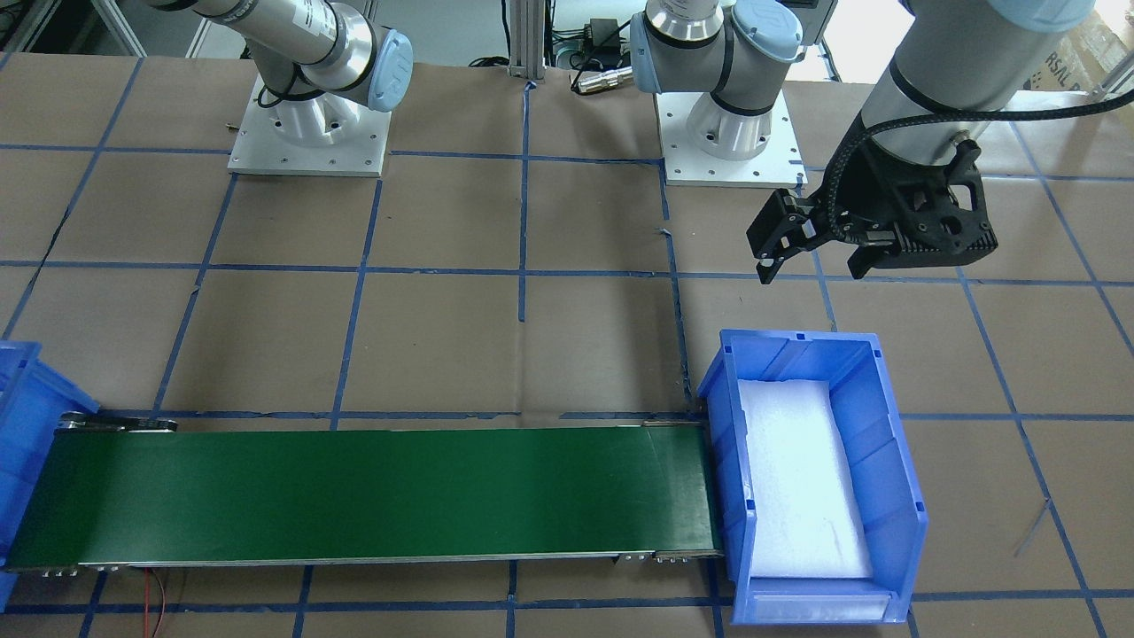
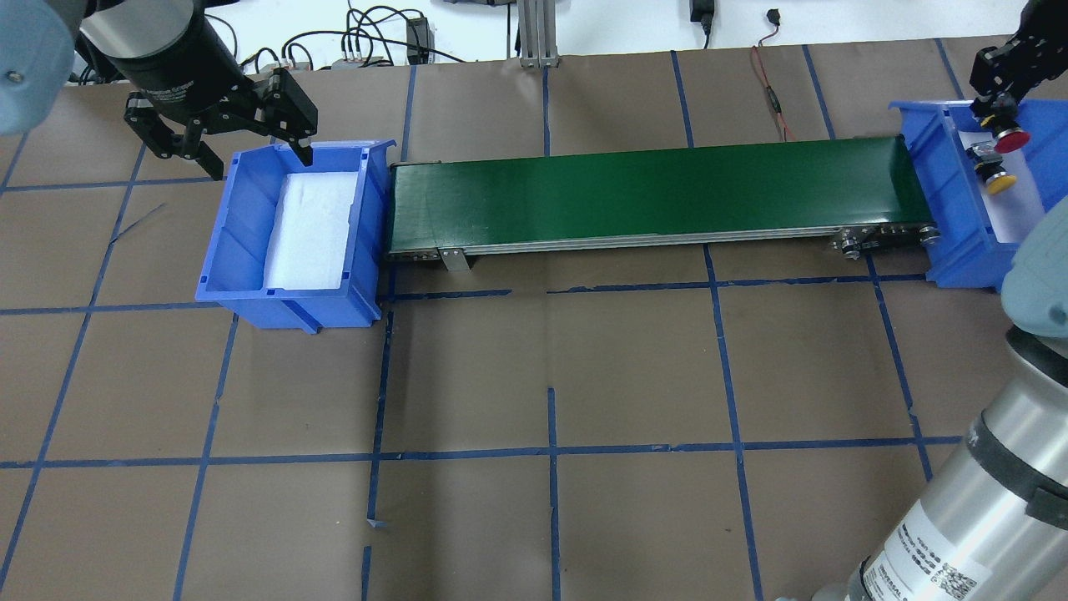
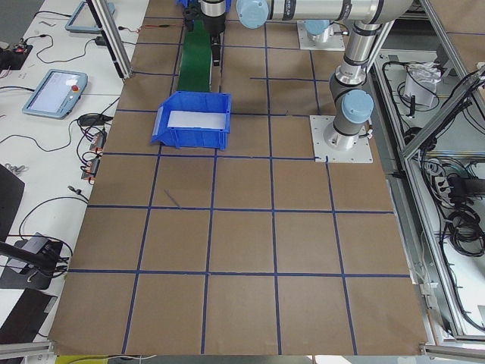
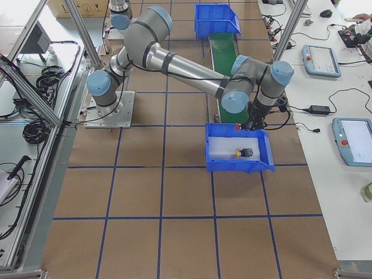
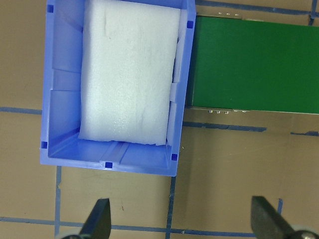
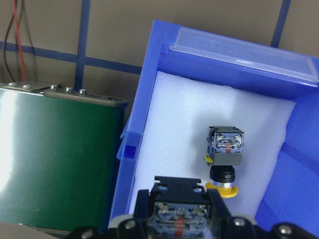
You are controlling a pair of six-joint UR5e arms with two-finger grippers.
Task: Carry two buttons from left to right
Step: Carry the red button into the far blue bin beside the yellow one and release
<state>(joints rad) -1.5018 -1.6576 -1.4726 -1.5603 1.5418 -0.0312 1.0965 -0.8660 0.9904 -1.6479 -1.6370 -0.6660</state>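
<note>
Right gripper (image 6: 179,226): fingers closed on the red button's grey block, over the right bin (image 6: 149,74).
Red button (image 2: 1010,140): held clear of the foam, near the bin's belt end.
Yellow button (image 6: 224,154): lay on its side on the white foam in the right bin, just beside the red one.
Left gripper (image 1: 811,266): fingers wide apart, holding nothing, hovering over the table beside the left bin (image 5: 65,99).
Belt (image 2: 651,192): green, ran between both bins.
</note>
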